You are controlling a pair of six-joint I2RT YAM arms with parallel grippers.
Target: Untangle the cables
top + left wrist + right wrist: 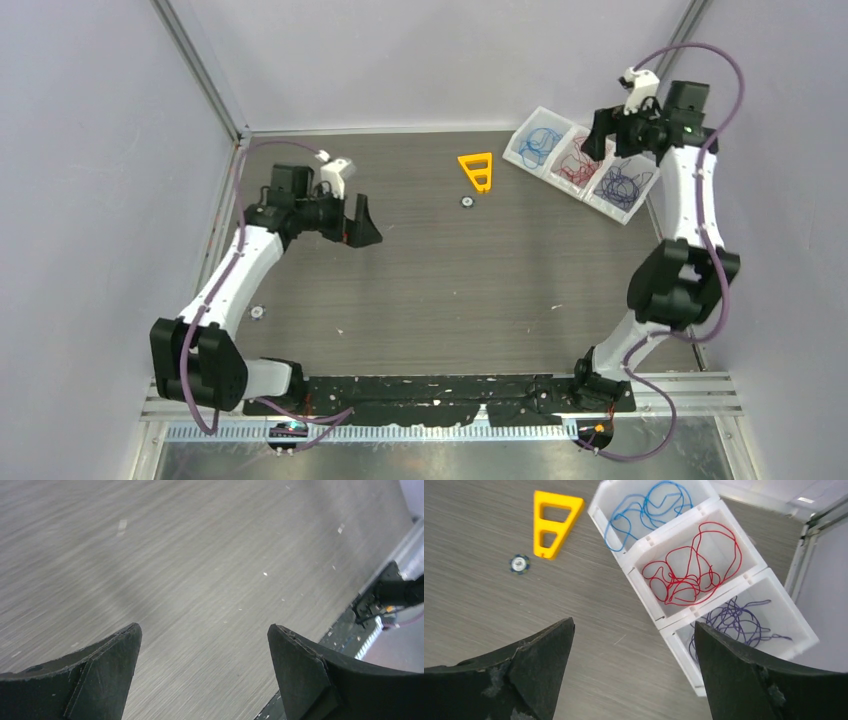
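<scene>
R gripper [634,625] wide, empty, by tray [644,545] w/ cables [681,584], one colour per compartment; L gripper [203,628] wide.

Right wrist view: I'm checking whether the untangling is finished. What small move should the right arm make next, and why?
Probably lift the right gripper clear of the tray: its jaws stand open and empty, and the blue cable, red cable and purple cable each lie separate in its own compartment.
</scene>
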